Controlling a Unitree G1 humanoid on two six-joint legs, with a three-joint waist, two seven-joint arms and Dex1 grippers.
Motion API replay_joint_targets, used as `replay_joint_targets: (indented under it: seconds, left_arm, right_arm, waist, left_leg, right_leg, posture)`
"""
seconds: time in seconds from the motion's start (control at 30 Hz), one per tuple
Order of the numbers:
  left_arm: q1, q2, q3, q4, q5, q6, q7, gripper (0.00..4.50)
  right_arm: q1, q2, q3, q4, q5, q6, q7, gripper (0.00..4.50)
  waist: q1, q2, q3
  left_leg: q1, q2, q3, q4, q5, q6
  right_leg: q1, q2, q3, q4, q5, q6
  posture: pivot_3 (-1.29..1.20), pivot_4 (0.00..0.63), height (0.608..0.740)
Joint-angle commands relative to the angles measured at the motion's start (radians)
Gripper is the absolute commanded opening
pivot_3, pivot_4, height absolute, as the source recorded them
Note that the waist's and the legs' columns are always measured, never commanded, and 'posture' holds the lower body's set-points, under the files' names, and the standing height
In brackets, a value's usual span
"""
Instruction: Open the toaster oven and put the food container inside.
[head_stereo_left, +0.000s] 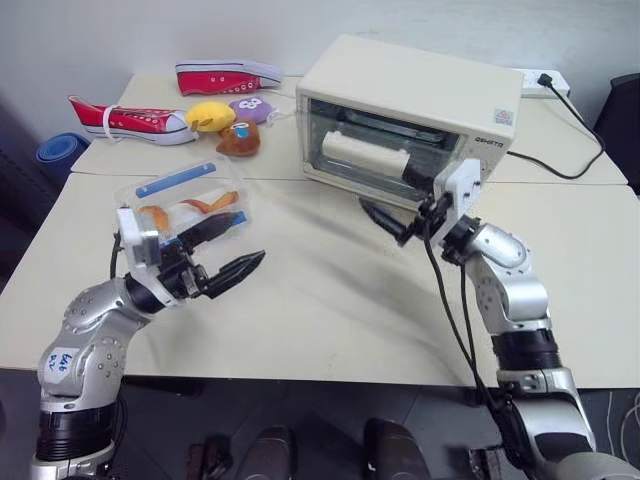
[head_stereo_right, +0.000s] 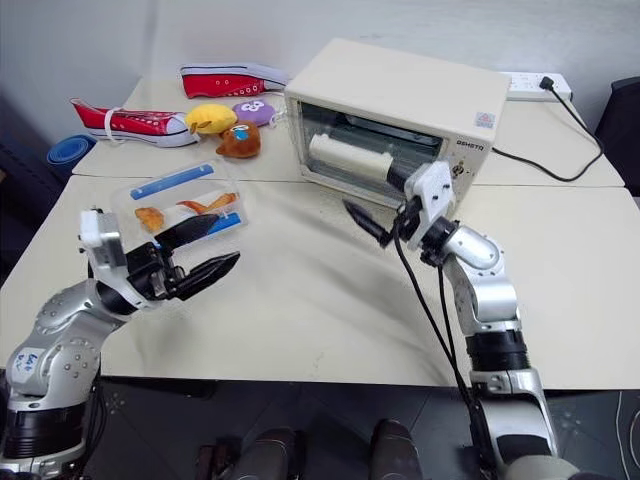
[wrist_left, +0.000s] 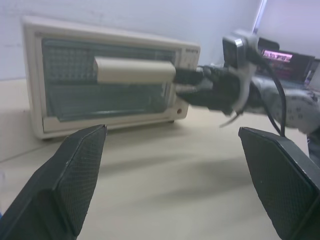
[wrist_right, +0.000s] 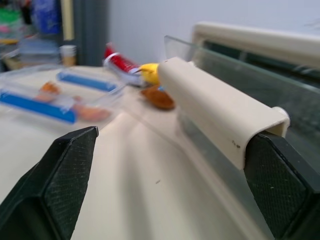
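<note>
Past my left hand (head_stereo_left: 222, 250), which hangs released, jaws wide, I see the food container (head_stereo_left: 186, 204) lying on the worktop (head_stereo_left: 330, 300) just beyond its fingertips. Farther off behind it lie two red sneakers (head_stereo_left: 130, 122) and a few plush toys (head_stereo_left: 225, 120). My right hand (head_stereo_right: 385, 222) is spread open too, grasping nothing, its tips right at the toaster oven (head_stereo_left: 400, 115) door, whose cream handle (wrist_right: 215, 107) runs between the fingers. The door's glass shows the dark interior. A black cord (head_stereo_left: 575, 125) trails behind the oven towards a power strip.
</note>
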Motion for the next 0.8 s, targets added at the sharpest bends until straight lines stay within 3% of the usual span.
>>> replay_joint_targets:
  seconds: [0.03, 0.07, 0.17, 0.37, 0.57, 0.8]
  left_arm:
    - [-0.084, 0.038, 0.044, 0.032, -0.023, 0.033, 0.037, 4.50]
    - [-0.139, 0.045, 0.036, 0.097, 0.008, 0.029, 0.051, 4.50]
    - [-0.306, 0.034, 0.005, 0.288, 0.081, -0.008, 0.074, 3.90]
    - [-0.660, -0.049, -0.109, 0.805, 0.323, -0.233, 0.060, 2.00]
    - [-0.863, -0.117, -0.126, 1.191, 0.440, -0.442, 0.031, 0.12]
    - [-0.991, -0.199, -0.141, 1.430, 0.532, -0.547, -0.027, 0.02]
  right_arm:
    - [0.047, -0.042, 0.014, -0.094, -0.008, -0.057, 0.067, 4.45]
    - [0.068, -0.045, 0.013, -0.097, -0.012, -0.071, 0.072, 4.45]
    - [0.102, -0.042, 0.016, -0.093, -0.021, -0.103, 0.076, 4.50]
    - [0.118, -0.025, 0.027, -0.096, -0.036, -0.136, 0.068, 4.50]
    - [0.126, -0.023, 0.026, -0.099, -0.049, -0.150, 0.052, 4.50]
    - [0.190, -0.040, 0.009, -0.163, -0.061, -0.144, 0.012, 4.50]
  waist:
    - [0.002, 0.000, 0.000]
    - [0.004, 0.000, 0.000]
    - [0.009, -0.001, 0.000]
    - [0.010, -0.004, 0.001]
    - [-0.013, -0.006, 0.003]
    - [-0.013, -0.009, 0.004]
  left_leg:
    - [0.000, 0.000, 0.000, 0.000, 0.000, 0.000]
    - [0.000, 0.000, 0.001, 0.000, 0.000, 0.000]
    - [0.001, 0.000, 0.002, 0.002, 0.000, 0.000]
    - [0.000, 0.000, 0.004, 0.001, 0.000, 0.000]
    - [-0.002, 0.000, 0.007, -0.002, 0.000, 0.000]
    - [-0.003, 0.000, 0.007, 0.000, 0.000, 0.000]
  right_leg:
    - [0.000, 0.000, 0.000, 0.000, 0.000, 0.000]
    - [0.000, 0.000, 0.001, 0.001, 0.000, 0.000]
    - [0.000, 0.001, 0.001, 0.002, 0.000, 0.000]
    - [-0.002, 0.001, 0.003, 0.002, 0.000, 0.000]
    - [-0.007, 0.001, 0.003, 0.001, 0.000, 0.000]
    - [-0.007, 0.001, 0.003, 0.002, 0.001, 0.001]
  posture:
    - [0.00, 0.150, 0.740]
    - [0.00, 0.150, 0.740]
    - [0.00, 0.150, 0.740]
    - [0.00, 0.150, 0.740]
    - [0.00, 0.150, 0.740]
    - [0.00, 0.150, 0.740]
